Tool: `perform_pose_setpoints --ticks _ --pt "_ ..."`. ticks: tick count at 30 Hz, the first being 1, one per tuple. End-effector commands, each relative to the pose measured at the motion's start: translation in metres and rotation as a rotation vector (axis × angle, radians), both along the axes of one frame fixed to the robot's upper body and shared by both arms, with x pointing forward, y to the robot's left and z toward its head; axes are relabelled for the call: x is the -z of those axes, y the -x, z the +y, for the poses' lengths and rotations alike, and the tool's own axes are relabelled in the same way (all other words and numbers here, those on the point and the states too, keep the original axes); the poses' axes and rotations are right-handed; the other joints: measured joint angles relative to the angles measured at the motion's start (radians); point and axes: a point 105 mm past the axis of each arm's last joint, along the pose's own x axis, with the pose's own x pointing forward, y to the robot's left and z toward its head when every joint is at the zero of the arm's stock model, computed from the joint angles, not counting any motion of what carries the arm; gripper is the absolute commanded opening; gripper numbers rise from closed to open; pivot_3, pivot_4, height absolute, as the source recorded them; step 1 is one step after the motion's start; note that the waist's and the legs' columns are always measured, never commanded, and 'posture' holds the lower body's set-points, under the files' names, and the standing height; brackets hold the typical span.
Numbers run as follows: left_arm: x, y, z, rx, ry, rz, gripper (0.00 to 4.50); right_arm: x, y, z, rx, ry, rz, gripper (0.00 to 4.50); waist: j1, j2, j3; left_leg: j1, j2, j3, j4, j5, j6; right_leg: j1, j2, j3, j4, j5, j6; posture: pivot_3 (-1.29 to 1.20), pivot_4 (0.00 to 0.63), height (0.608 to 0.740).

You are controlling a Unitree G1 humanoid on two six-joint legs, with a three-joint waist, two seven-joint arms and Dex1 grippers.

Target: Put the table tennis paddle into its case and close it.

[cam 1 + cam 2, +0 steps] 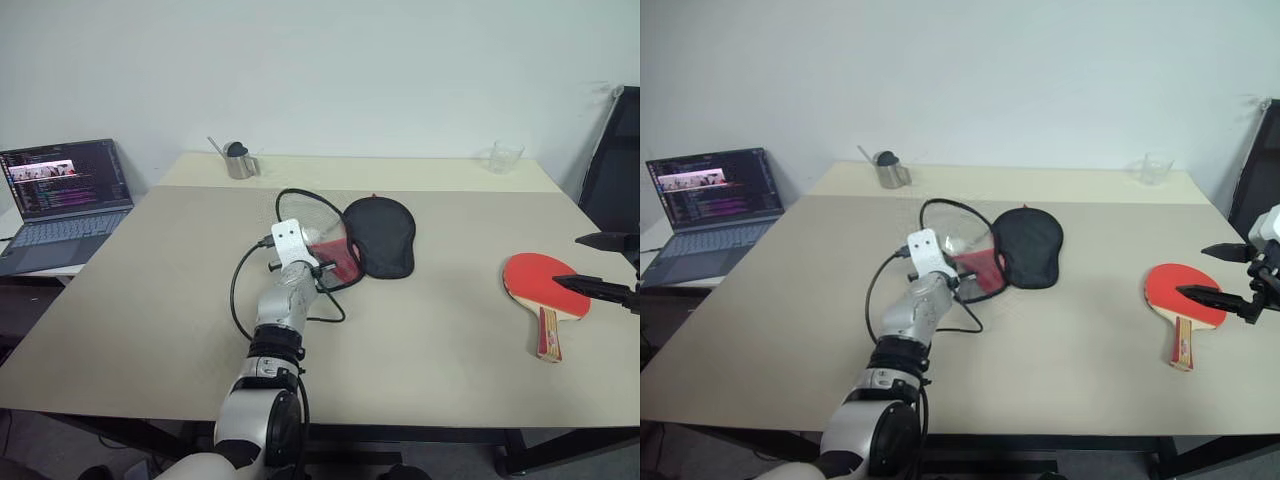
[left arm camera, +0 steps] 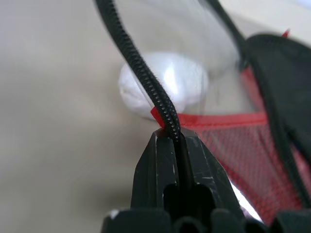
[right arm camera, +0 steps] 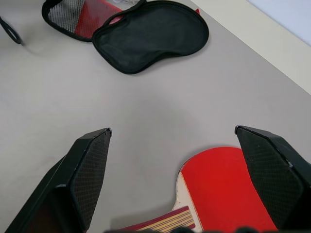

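Note:
The case point(image 1: 380, 235) lies open at the table's middle, its black half flat and its red, mesh-lined half point(image 1: 340, 262) raised. My left gripper point(image 2: 172, 138) is shut on the black zip edge point(image 2: 146, 73) of that raised half, and a white ball point(image 2: 165, 82) lies just behind it. The table tennis paddle point(image 1: 540, 285) rests red face up at the right, its handle toward the front edge. Above the paddle's blade my right gripper point(image 3: 173, 130) hangs open, with nothing between its fingers.
An open laptop point(image 1: 65, 195) sits on a side surface at the left. At the far edge of the table point(image 1: 150, 330) stand a metal cup point(image 1: 240, 162) and a clear glass point(image 1: 505, 157). A black chair point(image 1: 615, 170) is at the right.

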Motion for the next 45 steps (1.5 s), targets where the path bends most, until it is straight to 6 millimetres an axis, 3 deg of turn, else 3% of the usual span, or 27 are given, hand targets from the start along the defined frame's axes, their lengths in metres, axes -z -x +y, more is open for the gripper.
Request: perform_pose_setpoints --ticks 1,3,9,12,16,20,22,26,35,39,41,45 --pt "-0.016 -0.001 0.005 -0.010 -0.019 -0.050 0.51 -0.013 0.002 0.004 -0.015 0.007 -0.050 4.50 0.000 0.000 0.000 0.000 0.000 0.000 0.000 0.000 0.000 0.000 0.000 0.000 0.000 0.000 0.000 0.00 0.150 0.740" --pt "-0.016 -0.001 0.007 -0.006 -0.019 -0.045 1.00 -0.012 0.002 0.005 -0.015 0.005 -0.048 4.50 0.000 0.000 0.000 0.000 0.000 0.000 0.000 0.000 0.000 0.000 0.000 0.000 0.000 0.000 0.000 0.00 0.150 0.740" --pt "-0.014 0.000 0.015 0.002 -0.066 -0.028 3.16 -0.011 0.004 0.006 -0.016 -0.001 -0.042 4.50 0.002 0.000 0.000 0.000 0.000 0.000 0.000 0.000 0.000 0.000 0.000 0.000 0.000 0.000 0.000 0.00 0.150 0.740" --pt "-0.026 0.000 0.021 0.061 -0.133 -0.075 4.19 -0.008 0.005 0.007 -0.013 -0.003 -0.033 4.50 0.002 0.000 0.000 0.000 0.000 0.000 0.000 0.000 0.000 0.000 0.000 0.000 0.000 0.000 0.000 0.00 0.150 0.740" --pt "-0.040 -0.001 0.037 0.076 -0.182 -0.134 4.19 -0.004 0.005 0.008 -0.010 -0.009 -0.026 4.50 0.002 0.000 0.000 0.000 0.001 0.000 0.000 0.000 0.000 0.000 0.001 0.000 0.000 0.000 0.000 0.00 0.150 0.740" --pt "-0.043 0.001 0.027 0.181 -0.185 -0.145 4.19 -0.002 0.002 0.011 -0.016 -0.014 -0.024 4.50 0.008 0.000 0.000 0.000 0.003 0.000 0.000 0.000 0.000 0.000 0.000 0.000 0.000 0.000 0.000 0.00 0.150 0.740" --pt "-0.043 0.003 0.033 0.214 -0.218 -0.138 4.19 -0.003 0.003 0.012 -0.022 -0.018 -0.023 4.50 0.009 0.000 0.000 0.000 0.003 0.000 0.000 0.000 0.000 0.000 0.000 0.000 -0.001 0.000 0.000 0.00 0.150 0.740" --pt "-0.046 0.010 0.062 0.262 -0.251 -0.117 4.19 -0.004 0.007 0.013 -0.024 -0.040 -0.016 4.50 0.002 0.000 0.000 0.000 0.004 0.000 -0.001 0.000 0.000 -0.001 0.001 0.000 -0.001 0.000 0.000 0.00 0.150 0.740" --pt "-0.044 0.050 0.033 0.817 -0.243 -0.076 4.19 0.008 0.008 0.018 -0.003 -0.065 0.007 4.50 0.012 0.000 0.000 0.000 0.005 -0.002 0.000 0.000 0.000 0.000 -0.001 -0.001 0.000 -0.001 -0.002 0.00 0.150 0.740" --pt "-0.060 0.079 0.030 1.070 -0.278 -0.131 4.19 0.021 0.002 0.001 0.188 -0.080 0.073 4.50 0.008 0.000 0.000 -0.001 0.006 -0.002 -0.001 0.000 0.000 0.000 -0.001 0.000 -0.003 -0.001 -0.002 0.00 0.150 0.740" --pt "-0.082 0.092 0.031 1.186 -0.270 -0.221 4.19 0.031 -0.002 -0.011 0.330 -0.111 0.114 4.50 0.009 0.000 0.000 -0.001 0.007 -0.002 -0.001 0.000 0.000 0.000 -0.001 0.000 -0.002 -0.001 -0.002 0.00 0.150 0.740" --pt "-0.104 0.104 0.031 1.323 -0.273 -0.306 4.19 0.040 -0.013 -0.030 0.603 -0.205 0.118 4.50 0.009 0.000 0.000 -0.001 0.008 -0.004 -0.001 0.000 0.000 0.000 -0.003 0.000 -0.001 -0.004 -0.010 0.00 0.150 0.740"
